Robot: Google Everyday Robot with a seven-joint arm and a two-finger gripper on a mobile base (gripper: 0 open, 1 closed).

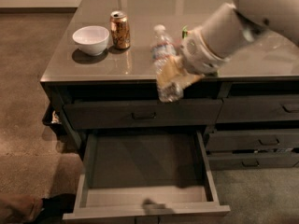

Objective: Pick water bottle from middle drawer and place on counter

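Note:
My gripper (174, 74) is shut on the water bottle (162, 55), a clear ribbed bottle with a white cap. The bottle is held tilted in the air, its cap over the counter (98, 66) and its base hanging in front of the counter's front edge. The pale arm reaches in from the upper right. The middle drawer (140, 160) is pulled wide open below, and its grey floor is bare.
A white bowl (92, 39) and an orange-gold soda can (120, 29) stand on the counter's left part. A green bag (184, 31) is mostly hidden behind the arm. A shut drawer with a handle (143, 116) lies under the counter edge; narrower drawers (261, 141) are at right.

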